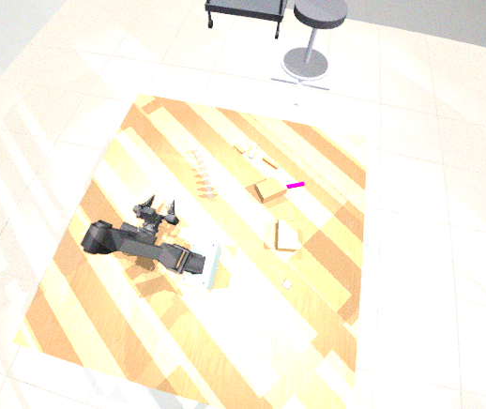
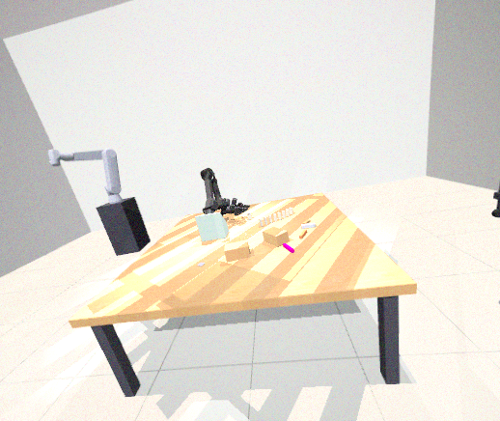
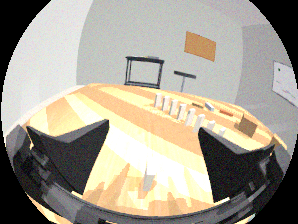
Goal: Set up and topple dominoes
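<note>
- Fingers of the gripper (image 1: 163, 199) (image 2: 242, 209) (image 3: 154, 125): spread wide, released, nothing between the pads.
- Lone domino (image 3: 148, 177): lower centre of the wrist frame, seemingly upright, in line with the gap between the fingers and touching neither. Too small to place surely in the top view.
- Row of dominoes (image 1: 208, 182) (image 2: 277, 216) (image 3: 191, 117): I count 8 standing in the wrist frame, running from upper centre down toward the right finger-side. Well apart from the lone domino.
- Black arm (image 1: 140, 249) (image 2: 209, 189): left of centre in the top frame, bent over the table (image 1: 159, 356) (image 2: 260, 304).
- Pale green box (image 1: 215, 266) (image 2: 212, 227): at the arm's lower end.
- 1st wooden block (image 1: 270, 189) (image 2: 275, 237) (image 3: 246, 125): right of the row in the top frame; magenta stick (image 1: 296, 185) (image 2: 289, 248) just beside it.
- 2nd wooden block (image 1: 287, 235) (image 2: 236, 251): below the 1st in the top frame.
- Orange stick (image 1: 270, 162) (image 2: 303, 234) and white piece (image 1: 252, 151) (image 2: 309, 226): above the 1st block, top frame.
</note>
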